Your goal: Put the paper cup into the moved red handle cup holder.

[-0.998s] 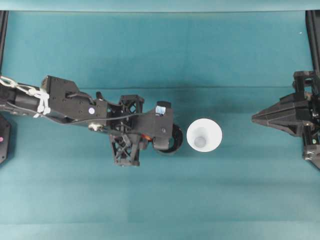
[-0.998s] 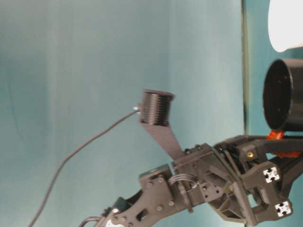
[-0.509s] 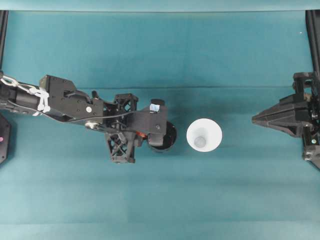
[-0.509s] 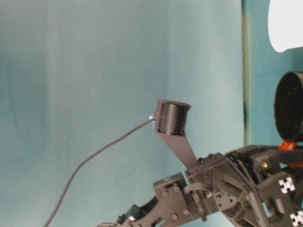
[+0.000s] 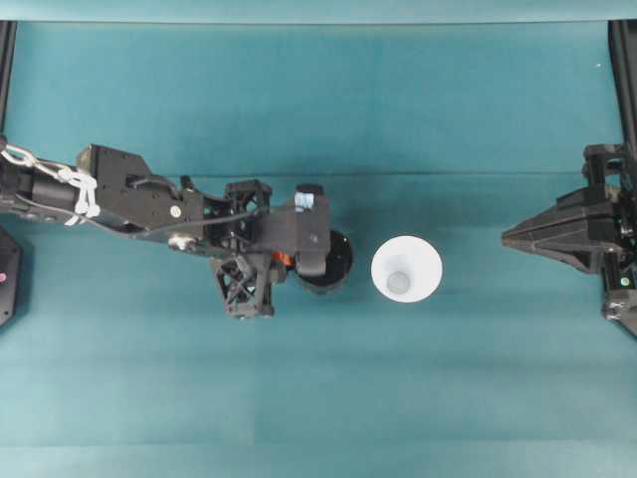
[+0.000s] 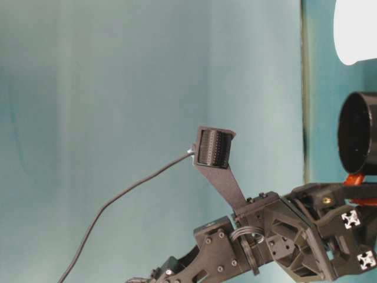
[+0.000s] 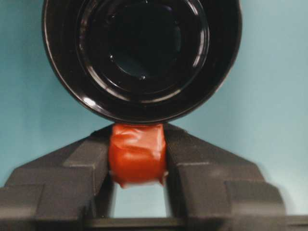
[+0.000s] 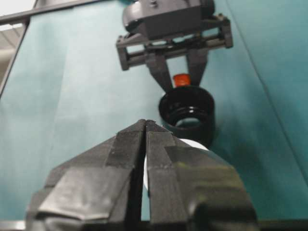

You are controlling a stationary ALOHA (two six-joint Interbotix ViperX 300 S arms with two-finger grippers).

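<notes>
— Fingers point(image 7: 91, 163) of the left gripper point(image 7: 138, 166)? 
— Pinching the red handle cup holder point(image 5: 328, 271) by its tab, mid-table; right gripper point(image 8: 144, 144) pressed together at the right edge.
— Paper cup point(image 5: 406, 269)?
— Upright just beside the holder, toward the right edge.

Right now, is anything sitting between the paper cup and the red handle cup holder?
Nothing visible. Bare cloth separates the paper cup from the red handle cup holder; the left gripper clamps the handle on the holder's far side.

Overhead looks straight down; right wrist view faces the left gripper
</notes>
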